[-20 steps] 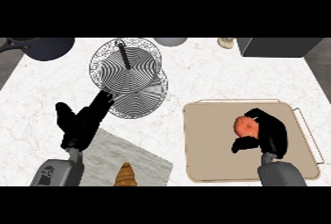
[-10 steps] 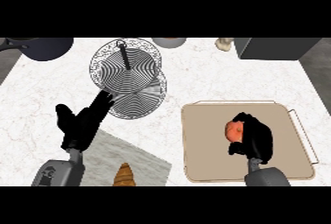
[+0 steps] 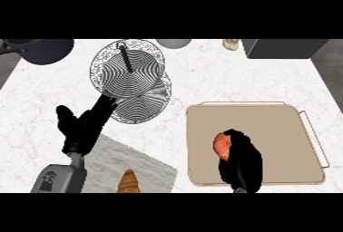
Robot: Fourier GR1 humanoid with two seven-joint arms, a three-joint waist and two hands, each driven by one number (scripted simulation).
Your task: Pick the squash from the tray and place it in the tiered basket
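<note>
Orange-red squash held over the beige tray, toward its near-left part, largely hidden in the right hand, wire tiered basket upright well apart at the desk's far left, black centre post

Kitchen: marble counter, wire tiered basket, tray, croissant.

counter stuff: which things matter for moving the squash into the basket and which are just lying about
Part of the job:
- squash in the right hand, over the tray
- tray
- tiered basket
- right hand, curled over the squash

Just lying about:
- croissant at the near edge
- grey mat under it
- left hand, open, resting beside the basket
</note>
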